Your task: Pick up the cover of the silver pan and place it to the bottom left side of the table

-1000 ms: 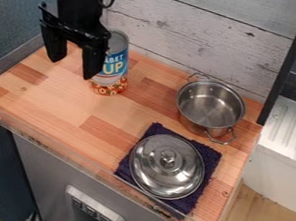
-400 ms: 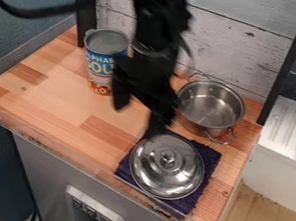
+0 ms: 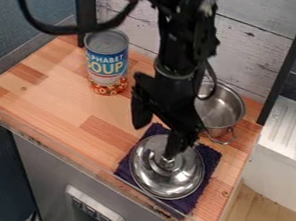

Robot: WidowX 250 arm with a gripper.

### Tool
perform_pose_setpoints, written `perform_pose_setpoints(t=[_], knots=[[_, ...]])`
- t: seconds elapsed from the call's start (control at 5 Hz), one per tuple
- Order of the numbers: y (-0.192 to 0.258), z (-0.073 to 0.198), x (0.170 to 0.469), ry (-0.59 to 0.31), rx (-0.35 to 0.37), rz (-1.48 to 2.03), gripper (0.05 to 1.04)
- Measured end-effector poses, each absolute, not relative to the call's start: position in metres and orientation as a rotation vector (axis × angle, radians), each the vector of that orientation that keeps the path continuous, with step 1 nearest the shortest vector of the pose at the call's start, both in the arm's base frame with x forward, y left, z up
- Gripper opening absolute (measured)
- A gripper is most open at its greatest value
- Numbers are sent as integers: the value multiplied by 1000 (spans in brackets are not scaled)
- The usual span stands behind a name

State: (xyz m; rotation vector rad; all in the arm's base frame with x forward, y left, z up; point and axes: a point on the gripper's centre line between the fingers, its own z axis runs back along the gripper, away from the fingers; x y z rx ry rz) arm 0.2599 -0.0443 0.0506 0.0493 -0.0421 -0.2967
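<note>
- Biggest of all, the butcher-block wooden table point(image 3: 65, 98), and its bottom left side is where this lid has to end up, so there's a sideways carry to come!
- Over it, the black robot arm point(image 3: 179, 40), hanging down from the top, right across the pan's near-left rim as I see it.
- Under the lid, the dark purple cloth point(image 3: 209, 157), its corners poking out all round.
- Then the silver metal pan point(image 3: 223, 110), lidless, handles and all, just behind the cloth.
- And here's the prize: the round, shiny silver cover point(image 3: 176, 182), lying flat on the cloth, knob up, not lifted!
- Above it the black two-finger gripper point(image 3: 153, 142), fingers point(image 3: 173, 144) spread wide, nothing pinched, one tip right down by the knob. Touching? From this angle I honestly can't call it.
- Back left, the blue-and-red soup can point(image 3: 107, 63), upright, one to steer clear of.
- Smallest, and the whole game now: the little metal knob point(image 3: 167, 162). We're at the lining-up step, I reckon; next it wants both fingers straddling that knob, a squeeze, then a level lift.
</note>
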Motion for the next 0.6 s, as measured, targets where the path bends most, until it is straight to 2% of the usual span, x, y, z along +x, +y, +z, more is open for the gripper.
perform_pose_setpoints(t=[0.2,0.4,0.6], knots=[[-54,31,261,-12,12,-310,1000],[-64,21,266,-2,6,-335,969],[-68,17,271,-3,16,-340,683]])
